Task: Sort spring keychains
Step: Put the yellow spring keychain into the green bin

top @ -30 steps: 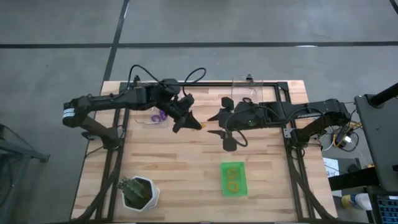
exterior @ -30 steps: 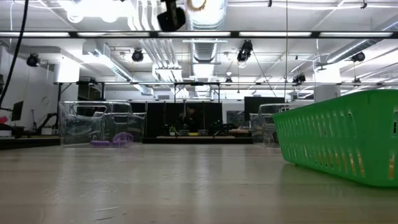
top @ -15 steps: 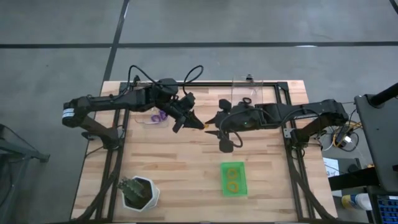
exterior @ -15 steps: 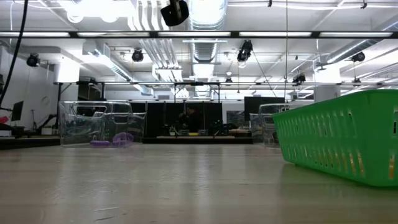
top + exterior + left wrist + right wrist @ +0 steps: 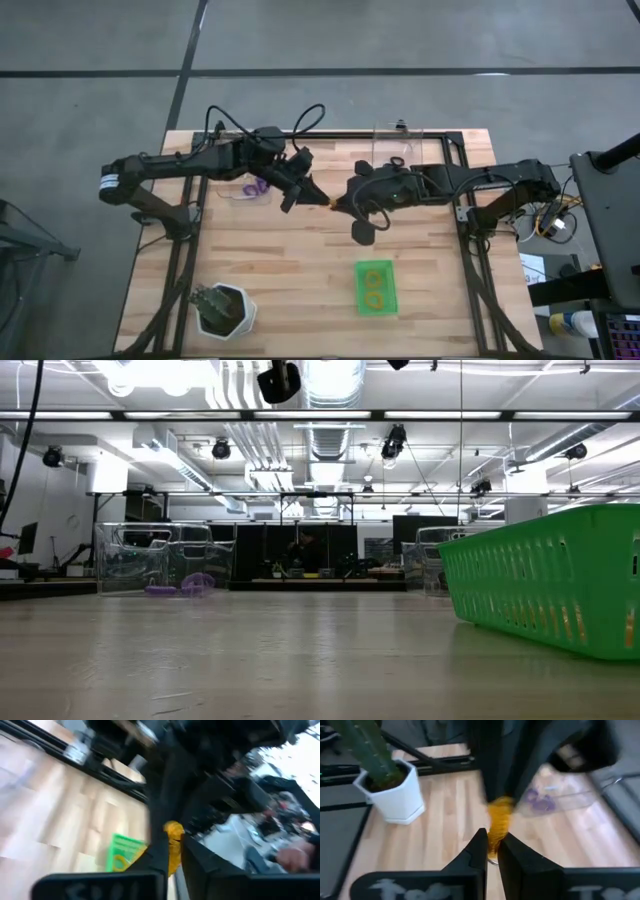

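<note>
Handing over in mid-air above the table's middle: the left gripper (image 5: 322, 197) is pinching an orange-yellow spring keychain (image 5: 173, 831) while the right gripper (image 5: 491, 849) is clamping on the same coil. Next, I judge, the left fingers (image 5: 156, 854) need to part so the green tray (image 5: 376, 288) can receive it

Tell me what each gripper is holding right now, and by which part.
Both grip one orange-yellow coiled spring keychain in mid-air: the left gripper and the right gripper each pinch an opposite end of it.
</note>
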